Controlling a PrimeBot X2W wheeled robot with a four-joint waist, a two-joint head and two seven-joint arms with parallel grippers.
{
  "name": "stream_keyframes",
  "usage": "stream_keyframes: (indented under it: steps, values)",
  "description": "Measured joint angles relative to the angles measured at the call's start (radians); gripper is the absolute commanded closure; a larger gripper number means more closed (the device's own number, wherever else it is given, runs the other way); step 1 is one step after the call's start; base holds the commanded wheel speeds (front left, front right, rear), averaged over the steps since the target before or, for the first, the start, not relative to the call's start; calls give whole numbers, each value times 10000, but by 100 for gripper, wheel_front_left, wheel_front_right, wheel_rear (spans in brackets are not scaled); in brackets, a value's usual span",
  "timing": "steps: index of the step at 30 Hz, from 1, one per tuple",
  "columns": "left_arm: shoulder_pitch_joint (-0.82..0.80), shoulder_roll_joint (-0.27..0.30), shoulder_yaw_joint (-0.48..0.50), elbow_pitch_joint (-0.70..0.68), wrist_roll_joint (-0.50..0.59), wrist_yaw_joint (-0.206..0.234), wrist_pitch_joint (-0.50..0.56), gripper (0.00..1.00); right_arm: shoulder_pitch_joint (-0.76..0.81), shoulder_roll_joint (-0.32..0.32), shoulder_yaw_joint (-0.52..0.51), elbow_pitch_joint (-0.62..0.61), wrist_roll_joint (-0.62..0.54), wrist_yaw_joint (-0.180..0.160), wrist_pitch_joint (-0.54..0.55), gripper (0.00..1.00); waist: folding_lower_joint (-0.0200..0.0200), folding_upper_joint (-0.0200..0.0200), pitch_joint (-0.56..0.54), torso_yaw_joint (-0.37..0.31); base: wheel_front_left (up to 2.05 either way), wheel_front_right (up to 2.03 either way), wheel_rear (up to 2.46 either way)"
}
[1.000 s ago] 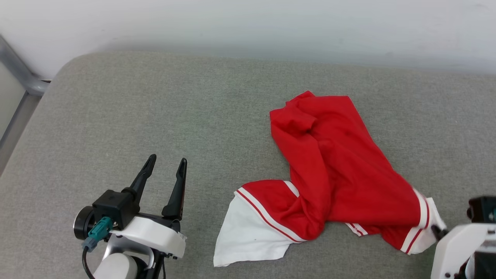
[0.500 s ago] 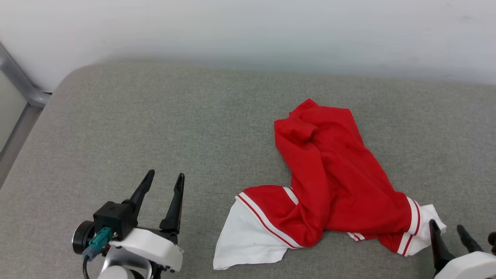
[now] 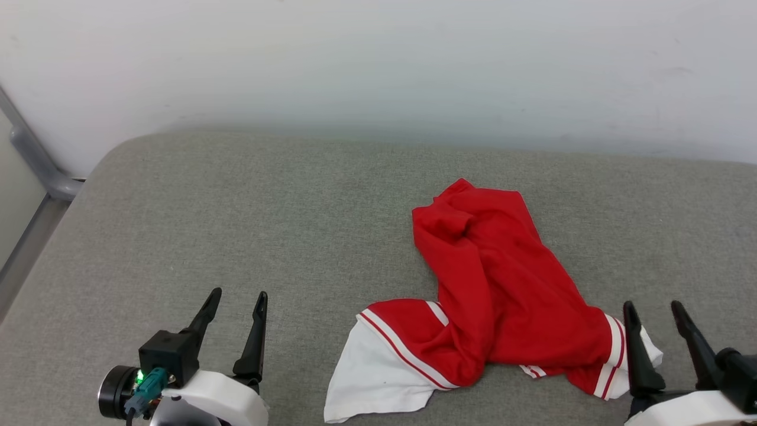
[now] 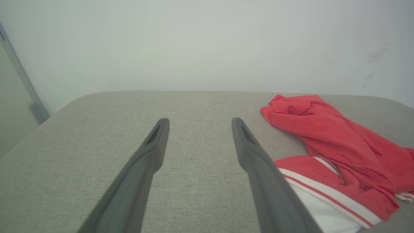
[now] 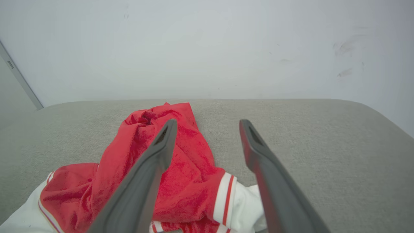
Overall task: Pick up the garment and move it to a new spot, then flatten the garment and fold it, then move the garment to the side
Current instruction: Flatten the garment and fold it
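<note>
The garment [image 3: 502, 296] lies crumpled on the grey cushion [image 3: 266, 225], a red heap with white sleeves and red-white striped trim; its lettering is hidden in the folds. The same garment [image 4: 326, 155] sits right of my left fingers in the left wrist view, and the garment [image 5: 181, 174] lies under and left of my right fingers in the right wrist view. My left gripper [image 3: 236, 297] stands open at the lower left, well clear of the cloth. My right gripper [image 3: 652, 307] is open beside the right white sleeve [image 3: 647, 349], holding nothing.
A pale wall [image 3: 378, 59] runs along the cushion's far edge. A grey metal frame [image 3: 35, 171] stands past the cushion's left corner. Bare cushion spreads left of the garment and behind it.
The head camera has tilted, shifting the whole picture down. My right gripper has come up into view beside the right sleeve, fingers apart. The garment has barely shifted.
</note>
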Motion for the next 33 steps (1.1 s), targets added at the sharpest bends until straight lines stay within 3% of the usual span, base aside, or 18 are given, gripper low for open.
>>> stream_keyframes:
  steps: [2, 5, 16, 24, 31, 32, 33]
  values:
    - [-7, 75, -59, -25, 65, 15, 79, 0, 143, 2, 178, -328, 31, 0, 79, 0, 0, 0, -23, -39, 0, 0, 0]
    - [-151, 136, -347, -96, -77, -303, 660, 0, 360, 2, 374, -759, 54, 0, 368, 0, 0, 0, 27, -110, 0, 0, 0]
    - [-1134, 224, -2046, -96, -909, -1569, 4832, 0, 398, 4, 466, -1411, 293, 0, 767, 0, 1, 0, 642, -491, 0, 0, 0]
    - [-1438, 681, -2861, 146, -1467, -1921, 7494, 0, 72, 4, 560, -1384, 389, 0, 775, 0, 2, 0, 1331, -751, 0, 0, 0]
    - [-1836, 995, -3421, 339, -1530, -2136, 8677, 0, -187, 4, 581, -1218, 466, 0, 731, 0, 1, 0, 1788, -927, 0, 0, 0]
    - [-1890, 993, -3476, 382, -1534, -2138, 8794, 8, -205, 4, 589, -1179, 527, 0, 731, 0, 1, 0, 1813, -946, 0, 0, 0]
    - [-1945, 984, -3507, 424, -1574, -2151, 8899, 45, -218, 4, 589, -1160, 541, -2, 729, 0, 1, 0, 1835, -961, 0, 0, 0]
